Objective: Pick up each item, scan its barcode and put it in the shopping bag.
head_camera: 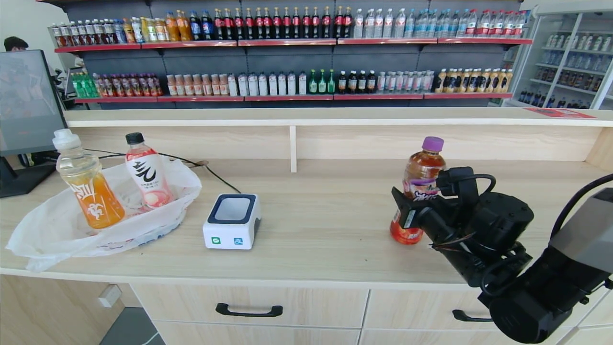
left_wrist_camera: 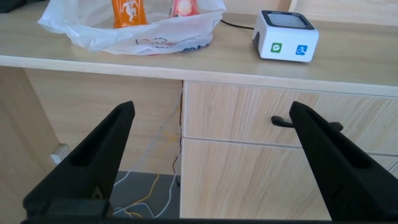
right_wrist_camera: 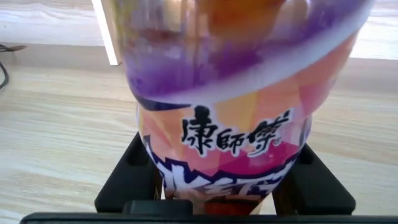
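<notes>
the right gripper (head_camera: pixel 405 213) has its jaws closed on the lower half of the purple-capped bottle (head_camera: pixel 422 178), one black finger pressed to each side of the label; from the right wrist the purple-capped bottle (right_wrist_camera: pixel 230 93) sits between those fingers (right_wrist_camera: pixel 127 180). its base rests on the counter (head_camera: pixel 325 225), on the robot's right and well apart from the rest. the white scanner (head_camera: pixel 233 221) sits near the middle of the counter with its dark window facing up. just beside it, on the robot's left, the white shopping bag (head_camera: pixel 52 232) lies open, holding an orange bottle (head_camera: pixel 90 187) and a pink bottle (head_camera: pixel 146 173), both leaning. the left gripper (left_wrist_camera: pixel 211 109) hangs below the counter edge, facing the drawers (left_wrist_camera: pixel 249 118), its jaws spread wide and holding nothing.
</notes>
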Controlling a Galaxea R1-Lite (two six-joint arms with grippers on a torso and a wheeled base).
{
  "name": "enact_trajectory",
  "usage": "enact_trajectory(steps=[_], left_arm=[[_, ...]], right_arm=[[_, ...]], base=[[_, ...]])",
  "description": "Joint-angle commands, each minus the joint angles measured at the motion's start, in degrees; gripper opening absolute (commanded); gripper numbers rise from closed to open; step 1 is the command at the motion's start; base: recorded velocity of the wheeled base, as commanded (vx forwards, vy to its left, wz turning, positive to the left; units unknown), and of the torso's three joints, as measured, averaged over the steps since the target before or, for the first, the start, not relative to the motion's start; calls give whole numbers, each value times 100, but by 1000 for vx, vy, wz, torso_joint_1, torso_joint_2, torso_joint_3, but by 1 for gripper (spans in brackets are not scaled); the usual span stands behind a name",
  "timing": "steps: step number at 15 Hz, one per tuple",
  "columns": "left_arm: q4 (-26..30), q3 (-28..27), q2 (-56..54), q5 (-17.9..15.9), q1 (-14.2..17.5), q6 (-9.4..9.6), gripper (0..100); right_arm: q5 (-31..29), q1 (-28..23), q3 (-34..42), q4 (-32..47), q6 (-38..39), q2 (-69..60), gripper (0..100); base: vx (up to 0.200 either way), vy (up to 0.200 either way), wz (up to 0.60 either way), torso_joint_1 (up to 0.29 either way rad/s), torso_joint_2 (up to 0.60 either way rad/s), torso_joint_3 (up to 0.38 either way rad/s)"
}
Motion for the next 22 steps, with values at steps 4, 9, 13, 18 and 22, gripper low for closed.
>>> enact_trajectory(steps=[4,9,13,18,22], left_arm=[[-1,1,-2,1,0,0,100],[-1,1,-2,1,0,0,100],[-1,1,-2,1,0,0,100],[-1,1,-2,1,0,0,100],[-1,1,-2,1,0,0,100]], right_arm=[[5,63,27,-19,0,-249,0],[5,204,63,-19,27,-512,0],[5,204,353,-19,18,-1084,0],[5,450,608,-19,0,-1681,0],[5,669,1188,-19,-114,-2349,0]], base=[[0,0,0,0,0,0],[0,0,0,0,0,0],[0,0,0,0,0,0],[0,0,0,0,0,0],[0,0,0,0,0,0]])
